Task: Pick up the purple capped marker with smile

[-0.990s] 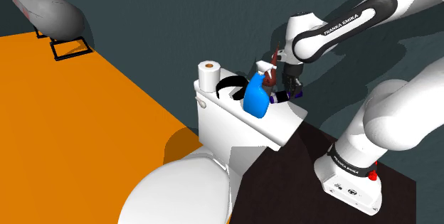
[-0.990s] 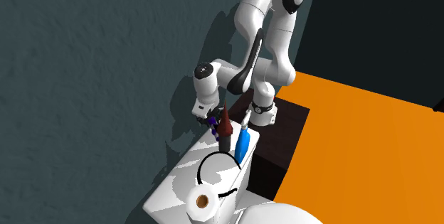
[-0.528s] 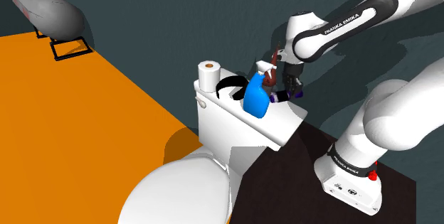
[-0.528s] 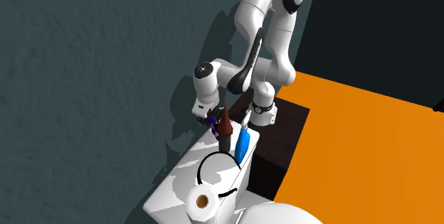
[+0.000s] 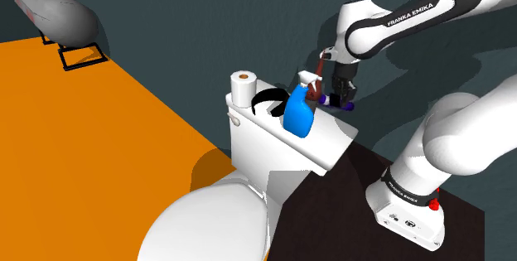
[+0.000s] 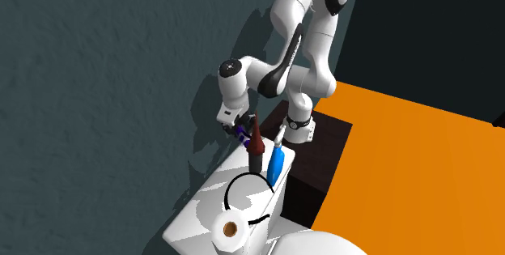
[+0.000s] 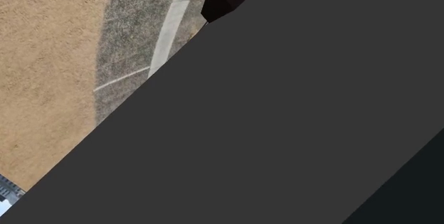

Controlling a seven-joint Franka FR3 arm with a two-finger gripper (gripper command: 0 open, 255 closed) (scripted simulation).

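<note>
Shoulder view: the gripper (image 5: 337, 95) has its jaws clamped on the purple-capped marker (image 5: 346, 104), which hangs clear above the far right end of the white toilet tank (image 5: 273, 143), just right of the blue spray bottle (image 5: 299, 112) and the brown bottle (image 5: 313, 94).

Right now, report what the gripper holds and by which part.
The gripper holds the purple-capped marker, apparently near its middle, with the purple cap end sticking out.
</note>
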